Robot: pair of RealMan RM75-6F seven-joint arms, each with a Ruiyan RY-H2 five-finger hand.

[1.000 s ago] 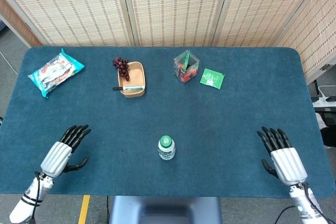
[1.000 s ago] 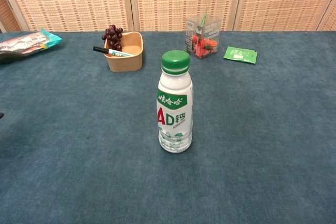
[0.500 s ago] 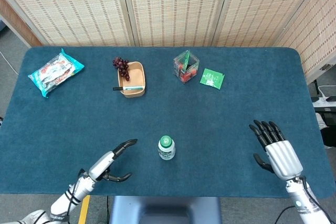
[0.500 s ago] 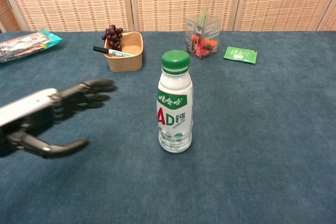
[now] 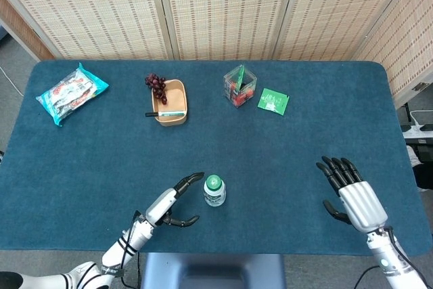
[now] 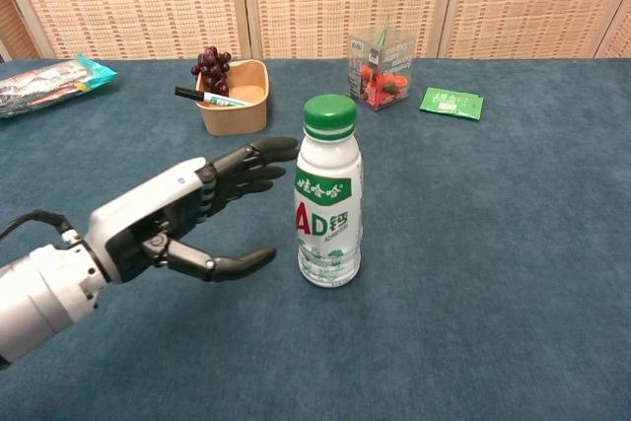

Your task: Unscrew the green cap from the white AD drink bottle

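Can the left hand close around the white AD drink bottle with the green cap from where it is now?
No, it must move closer first. The left hand is open beside the white AD drink bottle, fingers and thumb spread toward it, with only bare blue table in the gap. It isn't touching yet.

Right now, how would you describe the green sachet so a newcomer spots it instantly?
Start at the blue table and go to its far edge by the woven screens. Just right of the clear box holding red items lies the green sachet, flat on the cloth. It is the only flat green packet there; the tan bowl further left holds grapes and a marker.
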